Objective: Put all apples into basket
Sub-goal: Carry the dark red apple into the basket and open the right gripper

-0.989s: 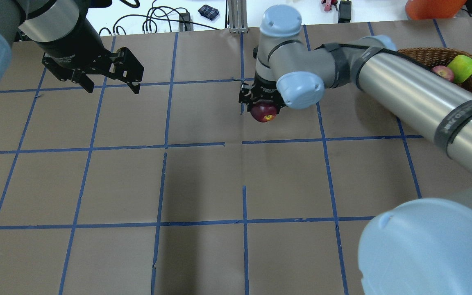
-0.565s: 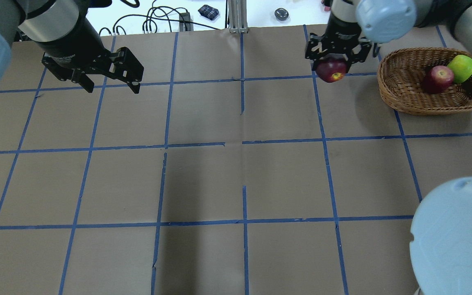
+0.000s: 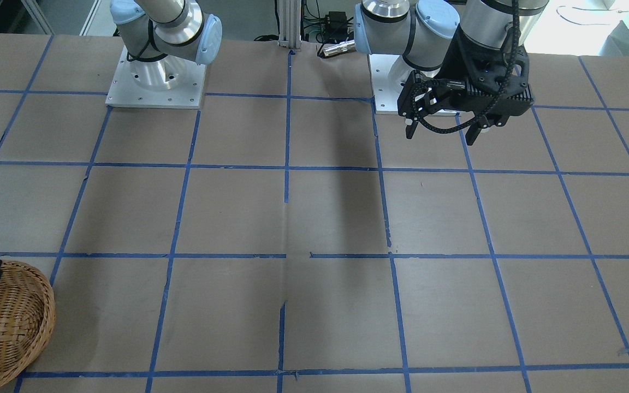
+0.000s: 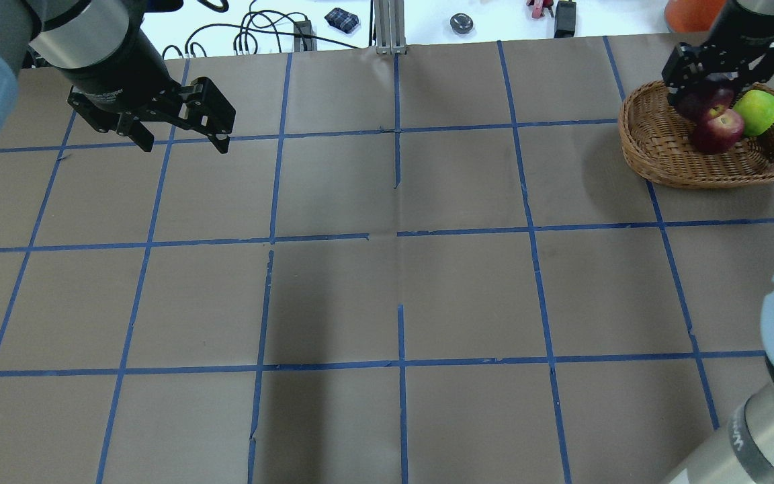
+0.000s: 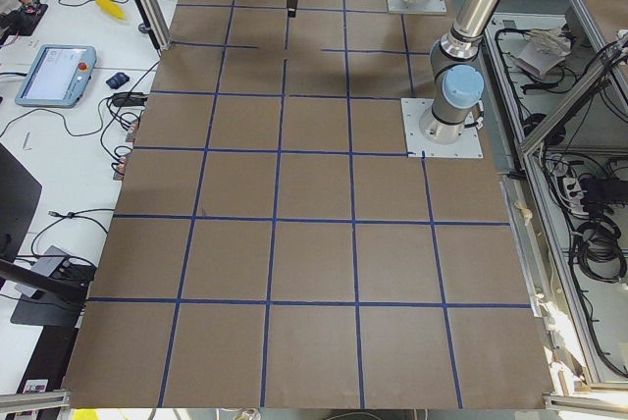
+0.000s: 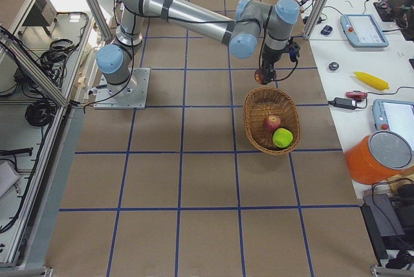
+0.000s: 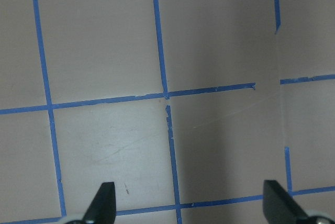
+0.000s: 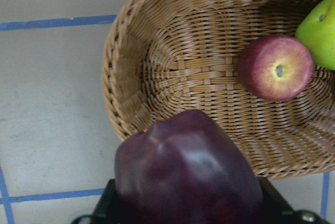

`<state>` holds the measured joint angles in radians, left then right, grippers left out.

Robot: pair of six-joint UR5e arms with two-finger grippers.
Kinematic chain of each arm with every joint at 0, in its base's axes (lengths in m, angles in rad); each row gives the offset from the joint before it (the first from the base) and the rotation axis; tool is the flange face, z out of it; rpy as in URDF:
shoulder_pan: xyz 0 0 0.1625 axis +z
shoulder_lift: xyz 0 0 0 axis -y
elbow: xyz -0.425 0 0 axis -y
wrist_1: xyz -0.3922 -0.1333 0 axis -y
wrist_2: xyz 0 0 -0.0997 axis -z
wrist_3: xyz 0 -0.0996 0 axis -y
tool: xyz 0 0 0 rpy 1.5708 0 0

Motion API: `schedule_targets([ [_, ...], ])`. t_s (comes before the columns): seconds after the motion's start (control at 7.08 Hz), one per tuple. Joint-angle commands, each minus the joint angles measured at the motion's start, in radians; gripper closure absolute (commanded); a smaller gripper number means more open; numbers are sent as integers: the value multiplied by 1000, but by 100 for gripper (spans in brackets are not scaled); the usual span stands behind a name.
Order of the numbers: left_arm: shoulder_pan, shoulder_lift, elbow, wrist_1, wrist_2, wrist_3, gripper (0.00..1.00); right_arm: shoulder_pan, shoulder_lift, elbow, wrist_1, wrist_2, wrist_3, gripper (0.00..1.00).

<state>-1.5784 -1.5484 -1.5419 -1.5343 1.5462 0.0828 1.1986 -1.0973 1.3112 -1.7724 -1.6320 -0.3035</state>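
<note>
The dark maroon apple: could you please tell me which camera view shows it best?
The right wrist-mounted view: the dark maroon apple fills the foreground, close and sharp. The overhead and exterior right views show it small; the front-facing view only a sliver at its edge; the others nothing clear.

The counter is covered with brown paper and a grid of blue tape. Beside it lie black cables and an orange container.
</note>
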Motion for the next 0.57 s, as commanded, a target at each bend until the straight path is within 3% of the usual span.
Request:
schedule_targets([
  [0.0,0,2,0,0,0,0,0,-40,66,-1,-90,15,-7,100],
  [0.42,0,2,-1,0,0,0,0,-21,129,-7,-114,68,151,96],
])
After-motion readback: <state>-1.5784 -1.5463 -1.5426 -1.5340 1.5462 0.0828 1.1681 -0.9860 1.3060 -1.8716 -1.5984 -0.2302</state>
